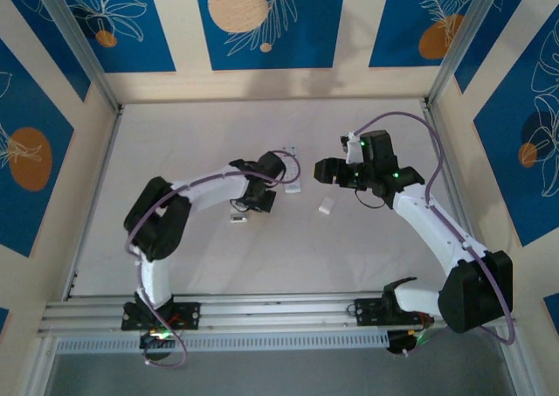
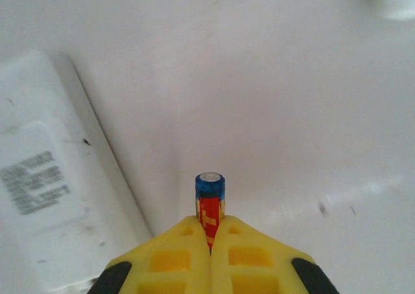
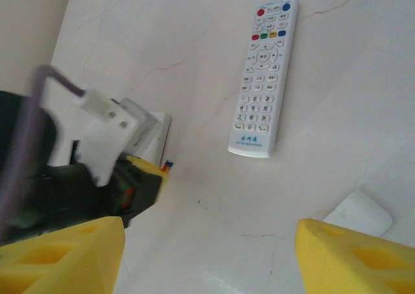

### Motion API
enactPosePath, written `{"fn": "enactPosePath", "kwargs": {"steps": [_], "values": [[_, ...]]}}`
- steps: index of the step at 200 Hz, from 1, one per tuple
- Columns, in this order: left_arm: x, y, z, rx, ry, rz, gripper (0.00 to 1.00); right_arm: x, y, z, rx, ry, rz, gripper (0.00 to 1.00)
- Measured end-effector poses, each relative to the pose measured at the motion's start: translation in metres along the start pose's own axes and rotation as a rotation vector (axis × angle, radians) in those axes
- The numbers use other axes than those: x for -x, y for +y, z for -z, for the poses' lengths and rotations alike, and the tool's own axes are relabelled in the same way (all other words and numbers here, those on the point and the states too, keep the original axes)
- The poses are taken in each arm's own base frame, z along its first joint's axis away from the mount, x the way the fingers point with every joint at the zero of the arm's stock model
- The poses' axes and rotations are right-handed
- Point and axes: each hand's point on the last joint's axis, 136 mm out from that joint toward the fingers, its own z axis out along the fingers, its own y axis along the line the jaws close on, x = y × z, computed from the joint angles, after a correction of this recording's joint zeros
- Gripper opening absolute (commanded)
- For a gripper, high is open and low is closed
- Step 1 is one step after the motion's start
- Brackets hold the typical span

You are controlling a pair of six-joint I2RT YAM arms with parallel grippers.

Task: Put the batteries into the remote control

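My left gripper (image 2: 211, 226) is shut on a battery (image 2: 210, 196), a small red and blue cylinder with a silvery end that sticks out past the yellow fingers just above the table. A white remote control (image 2: 45, 196) lies back-up with a grey label, close on its left. From the right wrist view the same battery (image 3: 166, 166) shows at the left gripper's tip, next to that remote (image 3: 148, 128). From above, the left gripper (image 1: 260, 200) is at mid-table. My right gripper (image 1: 327, 170) hangs open and holds nothing; its yellow fingers (image 3: 353, 258) are wide apart.
A second white remote (image 3: 264, 78), buttons up, lies on the table (image 3: 214, 196), also seen from above (image 1: 293, 166). A small white cover piece (image 1: 326, 206) lies between the two grippers, near my right finger (image 3: 358, 213). Walls close off the table on three sides.
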Motion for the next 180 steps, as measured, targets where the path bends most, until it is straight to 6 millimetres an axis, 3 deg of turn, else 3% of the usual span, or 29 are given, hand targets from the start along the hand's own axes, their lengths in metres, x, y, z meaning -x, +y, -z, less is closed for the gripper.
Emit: {"fn": "enactPosePath", "kwargs": {"steps": [34,52,100,140,180], "values": [[0.022,0.011,0.076,0.009,-0.205,-0.388,0.00,0.004,0.002,0.006,0.005,-0.022,0.003,0.70],[0.016,0.024,0.092,0.071,-0.199,-0.570,0.00,0.006,0.004,0.010,0.011,-0.034,0.007,0.70],[-0.036,0.051,0.066,0.099,0.042,-0.898,0.00,0.009,0.007,0.018,0.025,-0.054,0.015,0.71],[-0.044,0.057,0.050,0.047,0.098,-0.960,0.00,0.013,0.005,0.022,0.025,-0.068,0.012,0.70],[-0.057,0.056,0.021,-0.007,0.207,-0.998,0.00,0.010,0.001,0.022,0.026,-0.062,0.002,0.70]]}}
